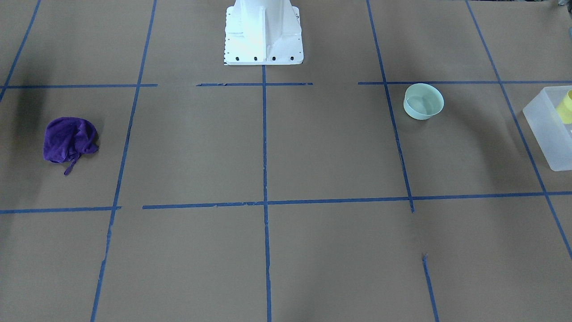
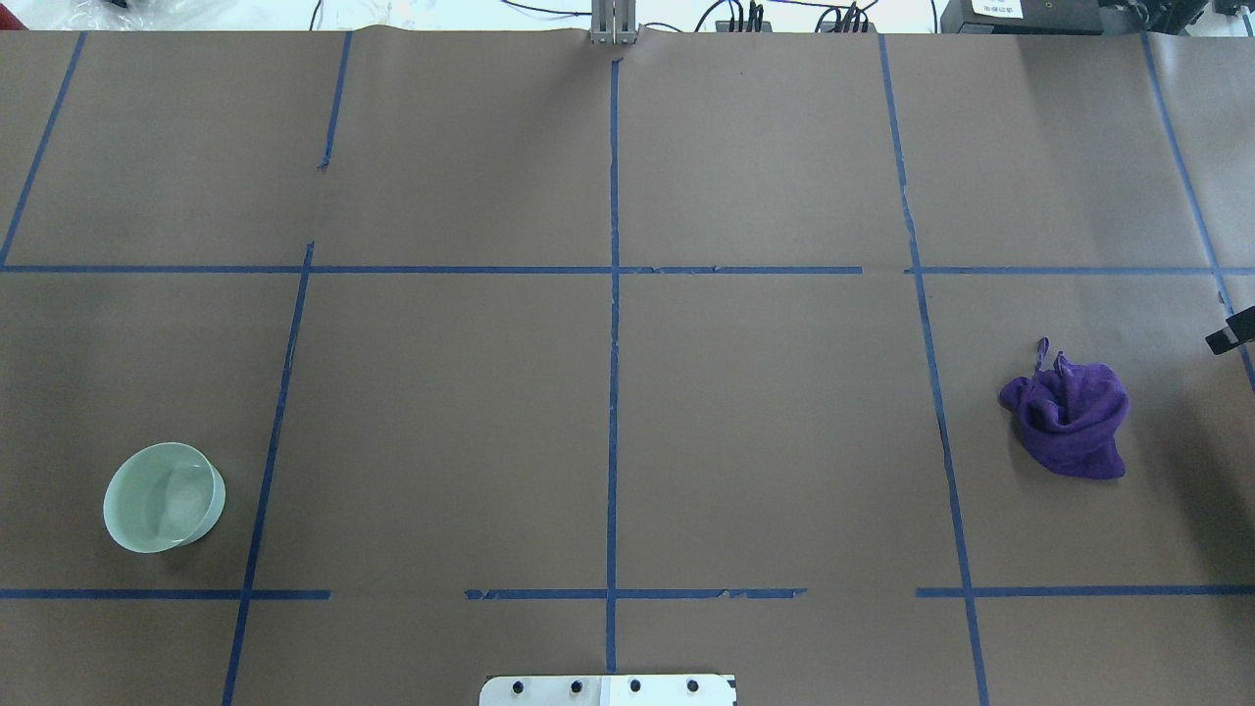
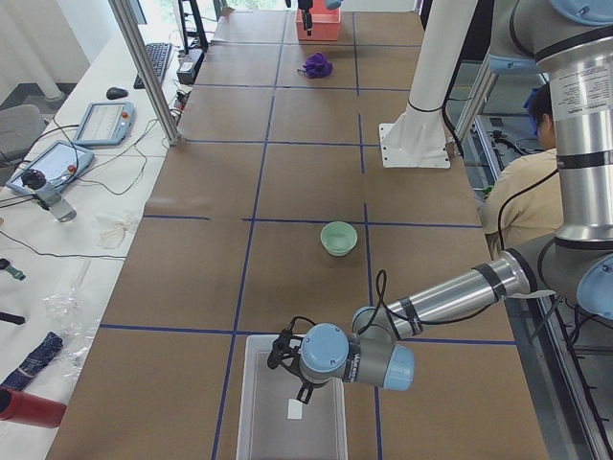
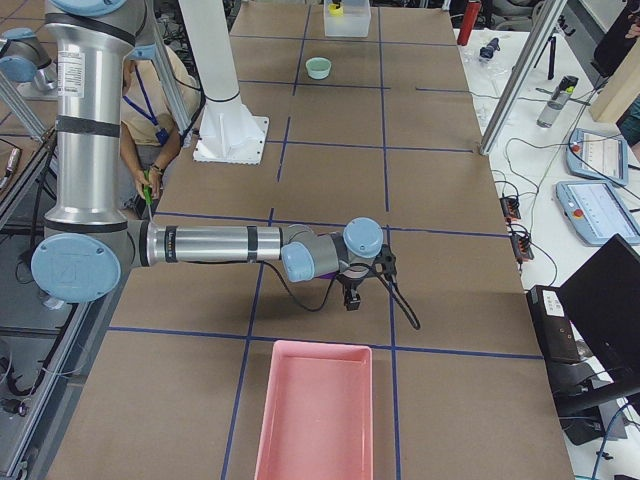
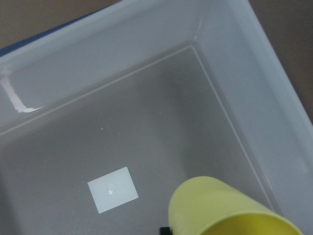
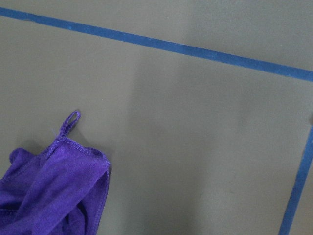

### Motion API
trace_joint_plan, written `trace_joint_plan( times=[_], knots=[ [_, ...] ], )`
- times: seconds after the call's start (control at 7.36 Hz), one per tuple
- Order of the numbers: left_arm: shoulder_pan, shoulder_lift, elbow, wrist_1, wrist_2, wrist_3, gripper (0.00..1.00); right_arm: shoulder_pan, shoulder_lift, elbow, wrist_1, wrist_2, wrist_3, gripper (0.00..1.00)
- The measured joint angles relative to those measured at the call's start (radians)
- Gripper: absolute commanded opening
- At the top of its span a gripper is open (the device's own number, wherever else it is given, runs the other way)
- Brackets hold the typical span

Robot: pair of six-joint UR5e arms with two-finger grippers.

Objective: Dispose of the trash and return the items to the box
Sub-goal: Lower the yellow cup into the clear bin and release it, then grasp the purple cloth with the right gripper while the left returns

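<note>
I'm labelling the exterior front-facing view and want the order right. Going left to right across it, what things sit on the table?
crumpled purple cloth → white metal robot base → round pale mint-green bowl → frosted translucent white plastic bin, cut off by the right edge.

You'll find a crumpled purple cloth [image 1: 70, 140] at middle left of the front-facing view. It lies on brown paper [image 1: 196, 147] crossed by blue tape lines [image 1: 264, 143]. In the right-side view, a pink tray [image 4: 312, 410] sits bottom centre and a tablet [image 4: 600, 153] lies near the right edge.
</note>
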Motion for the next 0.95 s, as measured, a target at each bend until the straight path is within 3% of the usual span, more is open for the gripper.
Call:
trace_joint_plan(
  times=[0.14, 0.41, 0.68, 0.95],
  knots=[
    [0.0, 0.001, 0.002, 0.0, -0.004, 0.001, 0.97, 0.0, 0.0, 0.001, 0.0, 0.001, 0.0, 1.0],
    [0.0, 0.001, -0.023, 0.001, -0.02, -0.002, 0.97, 0.001, 0.0, 0.0, 0.0, 0.0, 0.0, 1.0],
    [-0.003, 0.007, -0.177, 0.017, -0.021, -0.116, 0.97, 0.001, 0.0, 0.0, 0.0, 0.001, 0.0, 1.0],
    [0.032, 0.016, -0.338, 0.035, -0.015, -0.364, 0.98, 0.001, -0.002, 0.004, 0.001, 0.001, 0.0, 1.0]
  ],
)
